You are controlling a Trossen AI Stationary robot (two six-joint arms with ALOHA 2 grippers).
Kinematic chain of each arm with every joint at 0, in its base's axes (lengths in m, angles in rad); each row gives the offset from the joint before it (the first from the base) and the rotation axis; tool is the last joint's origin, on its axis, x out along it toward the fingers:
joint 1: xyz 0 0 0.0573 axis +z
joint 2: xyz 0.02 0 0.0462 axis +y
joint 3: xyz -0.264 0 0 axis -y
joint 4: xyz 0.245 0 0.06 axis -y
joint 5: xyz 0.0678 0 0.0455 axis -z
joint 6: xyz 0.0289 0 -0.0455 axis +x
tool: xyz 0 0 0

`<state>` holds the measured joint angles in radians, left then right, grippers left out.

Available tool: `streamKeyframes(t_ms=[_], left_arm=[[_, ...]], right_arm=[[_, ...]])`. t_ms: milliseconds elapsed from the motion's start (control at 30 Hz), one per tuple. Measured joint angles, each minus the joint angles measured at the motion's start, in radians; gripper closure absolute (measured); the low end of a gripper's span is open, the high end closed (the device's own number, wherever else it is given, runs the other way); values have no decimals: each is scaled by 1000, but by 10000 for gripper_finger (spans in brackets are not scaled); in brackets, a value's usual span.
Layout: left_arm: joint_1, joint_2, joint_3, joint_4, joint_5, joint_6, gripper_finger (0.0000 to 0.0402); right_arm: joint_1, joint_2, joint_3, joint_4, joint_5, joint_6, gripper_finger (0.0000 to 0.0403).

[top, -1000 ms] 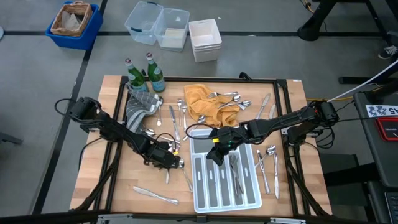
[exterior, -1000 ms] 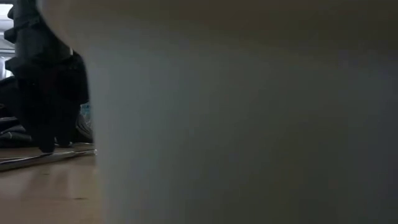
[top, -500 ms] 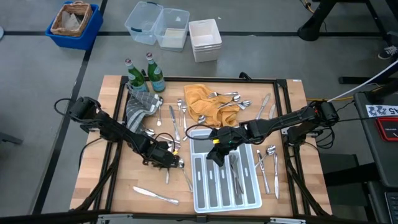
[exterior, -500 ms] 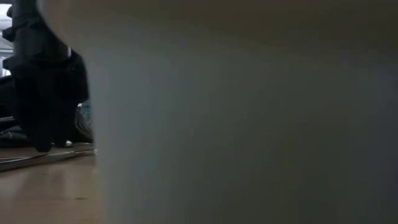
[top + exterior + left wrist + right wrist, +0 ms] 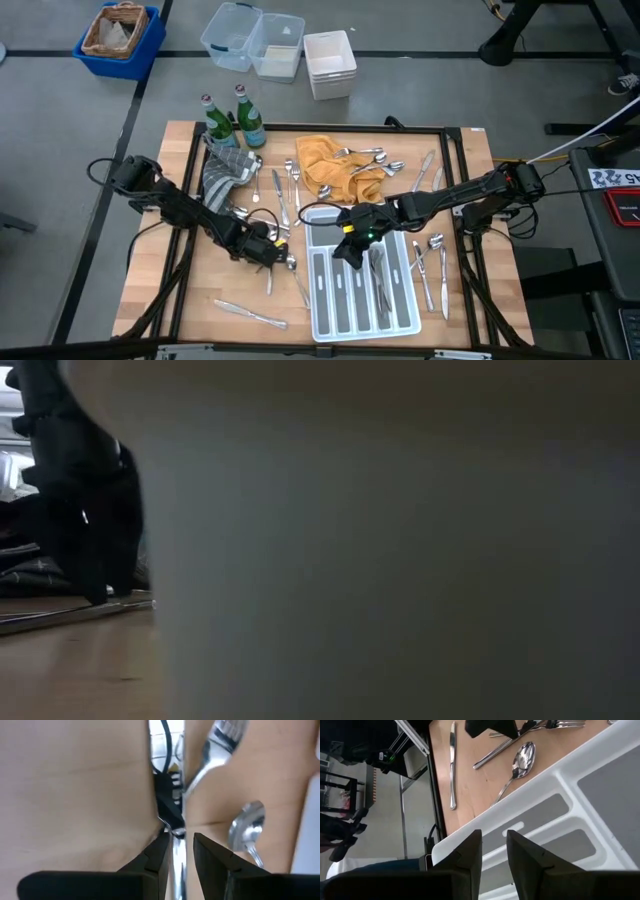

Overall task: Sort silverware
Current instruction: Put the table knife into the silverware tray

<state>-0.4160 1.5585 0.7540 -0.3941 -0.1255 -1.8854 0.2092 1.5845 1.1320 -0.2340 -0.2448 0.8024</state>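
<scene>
My left gripper [image 5: 268, 252] [image 5: 180, 837] is low over the wooden tabletop, left of the white compartmented tray [image 5: 325, 325], part open and empty above a knife [image 5: 220, 735]. A spoon [image 5: 290, 262] [image 5: 247, 827] lies just beside it. My right gripper [image 5: 343, 250] [image 5: 494, 837] hovers over the tray's far-left end, its fingers a narrow gap apart and empty. Some silverware [image 5: 378, 275] lies in the tray. More lies on the yellow cloth [image 5: 365, 160], right of the tray [image 5: 430, 265], and a knife [image 5: 250, 315] lies near the front. My left gripper pinches nothing between its two fingers, which stand apart. A nearby fork's tines point away from the wrist.
Two green bottles [image 5: 235, 120] and a grey cloth [image 5: 228, 170] stand at the far left, and the yellow cloth [image 5: 325, 165] lies at the far middle. The tray's white wall [image 5: 400, 540] blocks most of the low view. Bins stand on the floor beyond the table.
My left gripper has drawn back a little toward the table's far left, still low over the wood. The spoon beside it has stayed where it was.
</scene>
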Motion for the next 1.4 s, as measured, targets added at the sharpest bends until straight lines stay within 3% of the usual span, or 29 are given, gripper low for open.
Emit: streamKeyframes(t_ms=[233, 600, 1133, 1400], left_arm=[[40, 0, 0, -72, -2, 44, 325], [92, 0, 1, -54, 2, 113, 325], [-3, 1, 85, -98, -41, 54, 325], [-42, 76, 108, -71, -32, 8, 325]], right_arm=[[0, 0, 0, 0, 0, 0, 311], [0, 0, 0, 0, 1, 0, 311], [0, 0, 0, 0, 1, 0, 311], [0, 0, 0, 0, 8, -1, 311]])
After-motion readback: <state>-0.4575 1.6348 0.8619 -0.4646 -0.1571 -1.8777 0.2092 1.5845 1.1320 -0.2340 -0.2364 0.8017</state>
